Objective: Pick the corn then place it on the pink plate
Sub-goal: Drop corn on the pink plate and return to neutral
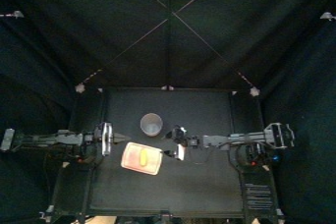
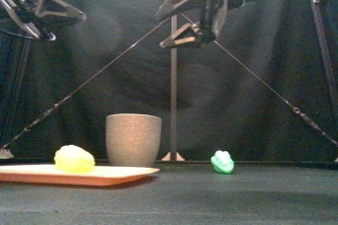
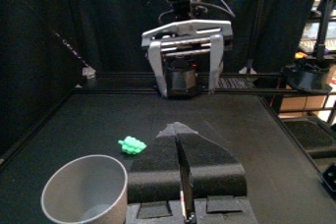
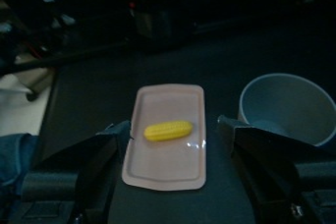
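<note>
On the pink plate (image 4: 167,164), about at its middle, lies the corn (image 4: 170,130). It is a small yellow toy, rounded at both ends, resting on its side with its length set across the plate's length. The plate sits just toward 9 o'clock of the table's centre. Judging by how things lie, the placing looks done to me.

I take the corn for light, hard moulded plastic, stiff and not fragile. Its smooth skin could slip, and its round body could roll on the flat plate if nudged. Should I have to grip it again, I would close on its narrow waist, across the short way and not end to end. I would squeeze gently so it does not squirt out.

My right pincer (image 3: 188,83) hangs high over the table, looking down on the plate. Its jaws stand wide apart and hold nothing. My left pincer (image 3: 182,135) waits at the 9 o'clock side, lifted off the table, its jaws pressed together on nothing.

From the plate, the tall grey cup (image 2: 132,139) stands near at about 12 to 1 o'clock, upright and, as far as I can tell, apart from the plate's rim. A small green toy (image 2: 223,162) lies at 3 o'clock of the cup, well clear of the plate.
</note>
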Tool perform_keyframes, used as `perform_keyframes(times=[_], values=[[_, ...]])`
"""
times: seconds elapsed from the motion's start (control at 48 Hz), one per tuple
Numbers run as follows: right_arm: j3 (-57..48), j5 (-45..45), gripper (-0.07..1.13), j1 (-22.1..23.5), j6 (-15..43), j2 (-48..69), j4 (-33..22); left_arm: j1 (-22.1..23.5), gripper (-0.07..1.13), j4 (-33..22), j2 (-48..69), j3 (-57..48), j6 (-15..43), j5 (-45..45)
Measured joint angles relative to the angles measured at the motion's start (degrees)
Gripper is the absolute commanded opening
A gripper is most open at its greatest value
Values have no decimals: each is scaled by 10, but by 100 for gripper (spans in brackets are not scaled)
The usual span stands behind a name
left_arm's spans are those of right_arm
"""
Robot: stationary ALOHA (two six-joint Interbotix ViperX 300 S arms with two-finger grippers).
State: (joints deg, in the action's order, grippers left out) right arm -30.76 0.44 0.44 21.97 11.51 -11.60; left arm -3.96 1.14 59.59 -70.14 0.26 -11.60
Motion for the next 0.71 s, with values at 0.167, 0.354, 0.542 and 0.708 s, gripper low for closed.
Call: perform_keyframes(times=[0.167, 0.354, 0.542, 0.708], values=[[-75, -69, 102, 0, 0, 85, 3, -3, -2, 2, 3, 0, 0, 2], [-140, -102, 102, 0, -6, 178, -1, -6, -2, 3, 3, 1, 0, 4], [-186, -115, 102, -1, -5, 268, -14, -7, -2, 3, 3, 0, 0, 4], [-221, -127, 102, -11, -5, 341, -23, -10, -2, 3, 4, 0, 0, 4]])
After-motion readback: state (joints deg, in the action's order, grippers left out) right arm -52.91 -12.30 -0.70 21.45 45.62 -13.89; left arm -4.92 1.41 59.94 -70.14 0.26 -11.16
